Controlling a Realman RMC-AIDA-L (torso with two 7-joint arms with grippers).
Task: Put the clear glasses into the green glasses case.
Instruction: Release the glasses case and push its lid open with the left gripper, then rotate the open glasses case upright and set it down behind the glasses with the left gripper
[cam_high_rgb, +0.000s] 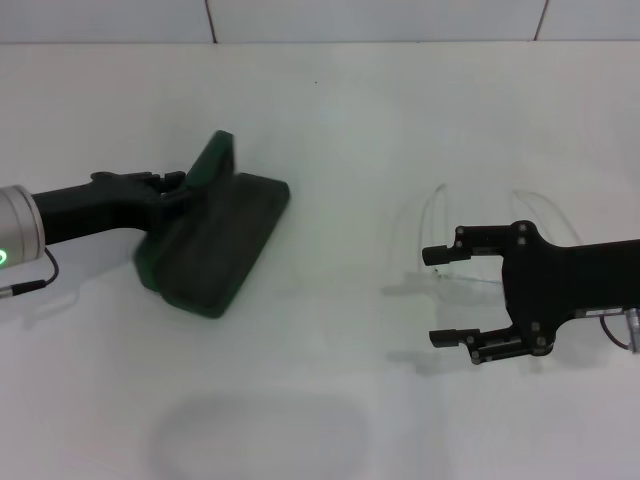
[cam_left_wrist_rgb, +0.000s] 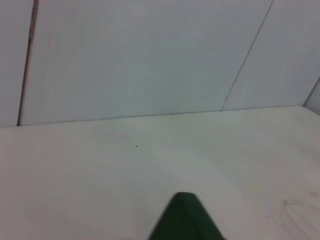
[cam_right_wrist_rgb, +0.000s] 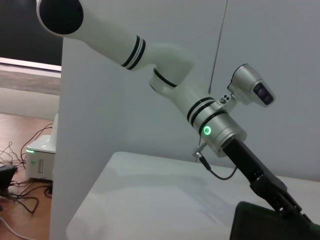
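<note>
One green glasses case (cam_high_rgb: 215, 245), one pair of clear glasses (cam_high_rgb: 470, 235), two pincers on a white surface (cam_high_rgb: 330, 400).

The left pincer (cam_high_rgb: 178, 188) is closing on the raised lid of the open case on the left. The right pincer (cam_high_rgb: 440, 297), fingers spread wide and empty, hovers at the glasses, which lie well apart to the right.

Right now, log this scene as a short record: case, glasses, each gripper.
case: dark green, on the table's left side, lid raised partway
glasses: clear, on the table's right side, outside the case, arms pointing to the far side
left gripper: at the case's lid edge, partly open, closing on it
right gripper: open, beside the glasses, holding nothing
table: white
</note>
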